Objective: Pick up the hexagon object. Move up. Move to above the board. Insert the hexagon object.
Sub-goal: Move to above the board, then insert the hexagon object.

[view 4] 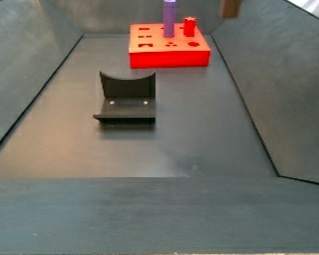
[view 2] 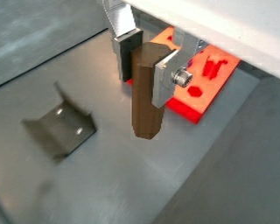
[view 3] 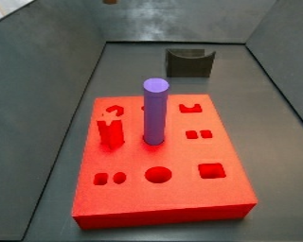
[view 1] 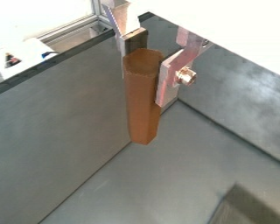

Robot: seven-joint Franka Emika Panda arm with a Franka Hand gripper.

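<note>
My gripper (view 1: 150, 66) is shut on the hexagon object (view 1: 143, 105), a slim brown prism, and holds it upright by its upper end, well above the grey floor. In a wrist view the gripper (view 2: 145, 70) holds the peg (view 2: 146, 109) beside the near corner of the red board (view 2: 209, 80), which lies lower down. The board (view 3: 180, 203) with its shaped holes shows in both side views (view 4: 169, 58). There only the peg's lower tip (view 4: 230, 8) shows at the frame's edge; the gripper itself is out of frame.
A purple cylinder (view 3: 154, 112) and a red piece (view 3: 111, 132) stand in the board. The dark fixture (view 4: 127, 97) stands on the floor apart from the board, also seen in a wrist view (view 2: 60, 127). Sloping grey walls surround the floor.
</note>
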